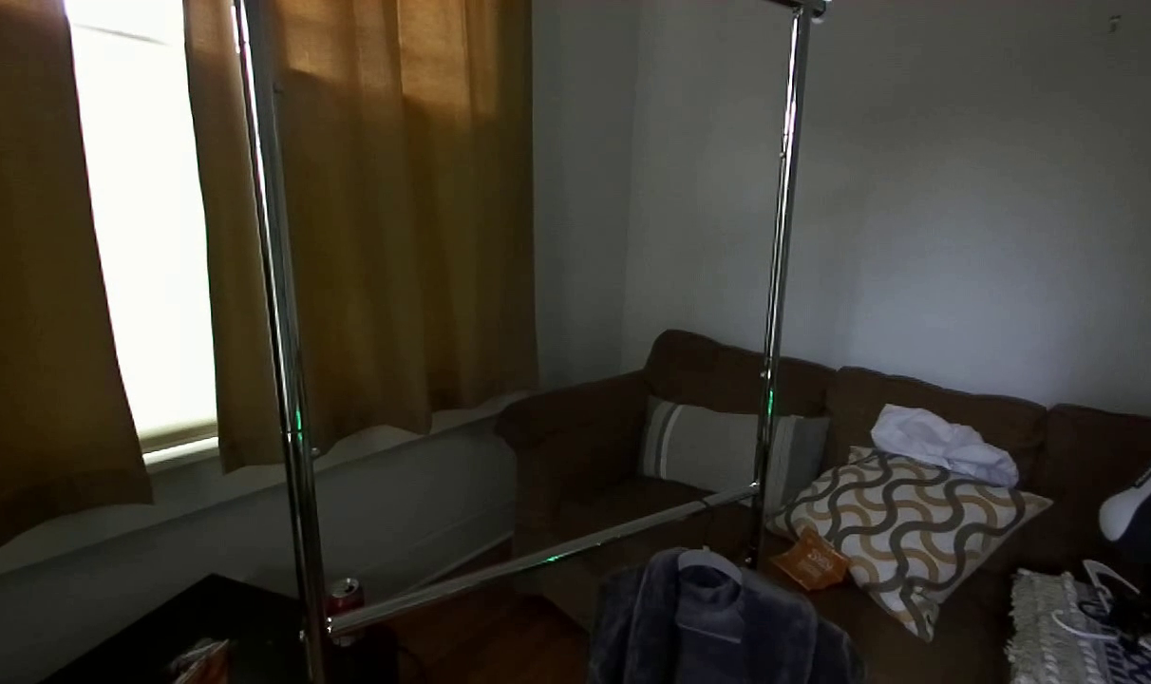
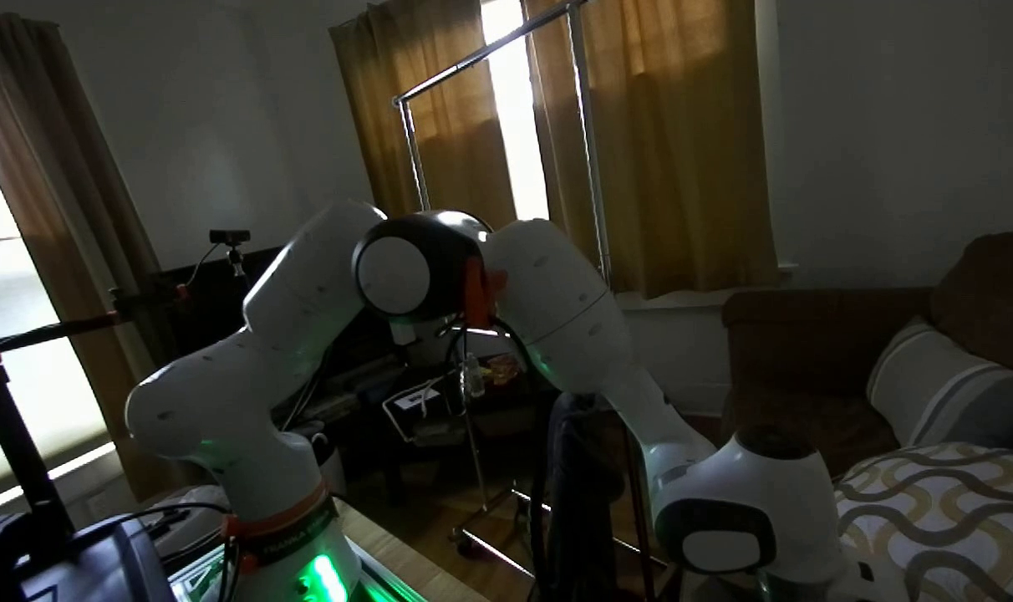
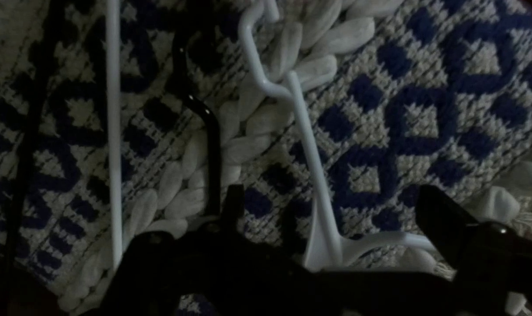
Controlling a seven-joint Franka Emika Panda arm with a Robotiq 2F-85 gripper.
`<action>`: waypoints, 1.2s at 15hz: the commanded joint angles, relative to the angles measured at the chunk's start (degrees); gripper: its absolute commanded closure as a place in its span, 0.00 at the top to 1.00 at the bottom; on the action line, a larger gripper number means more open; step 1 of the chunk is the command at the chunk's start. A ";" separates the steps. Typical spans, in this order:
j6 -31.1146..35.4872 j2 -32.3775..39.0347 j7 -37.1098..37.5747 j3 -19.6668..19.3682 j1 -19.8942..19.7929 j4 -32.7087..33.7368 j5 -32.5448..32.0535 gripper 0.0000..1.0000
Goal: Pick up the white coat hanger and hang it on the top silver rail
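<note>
I find the gripper released, fingers apart, the white coat hanger showing between. The hanger lies on woven cloth, near the fringed edge.

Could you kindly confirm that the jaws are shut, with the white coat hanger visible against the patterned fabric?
Not quite: the wrist view shows the jaws open, their tips well apart; the white coat hanger is indeed visible against the patterned fabric.

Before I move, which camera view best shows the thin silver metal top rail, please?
Best is the exterior view where the rail runs unobstructed, slanting across the upper middle by the window; an exterior view that crops it shows only a short end; the wrist view shows none.
</note>
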 commanded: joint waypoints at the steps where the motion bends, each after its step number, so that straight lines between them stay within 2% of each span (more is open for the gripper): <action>1: 1.31 2.94 -2.00 3.26 -3.26 2.62 -0.52 0.90; 3: 1.05 3.56 -2.26 3.84 -3.71 3.10 -0.68 0.78; 4: 1.01 3.85 -2.32 3.98 -3.86 3.37 -0.76 0.65; 6: 0.95 4.37 -2.49 4.19 -4.19 3.93 -0.88 0.46; 7: 0.95 4.56 -2.51 4.22 -4.32 4.20 -0.93 0.41; 12: 1.47 4.14 -2.72 4.02 -5.08 4.62 -1.19 0.02; 13: 1.68 3.85 -2.82 3.99 -5.23 4.51 -1.26 0.00; 15: 1.75 3.16 -3.06 4.15 -5.61 4.05 -1.31 0.04; 18: 3.51 1.19 -1.89 2.70 -4.65 2.19 -1.88 0.04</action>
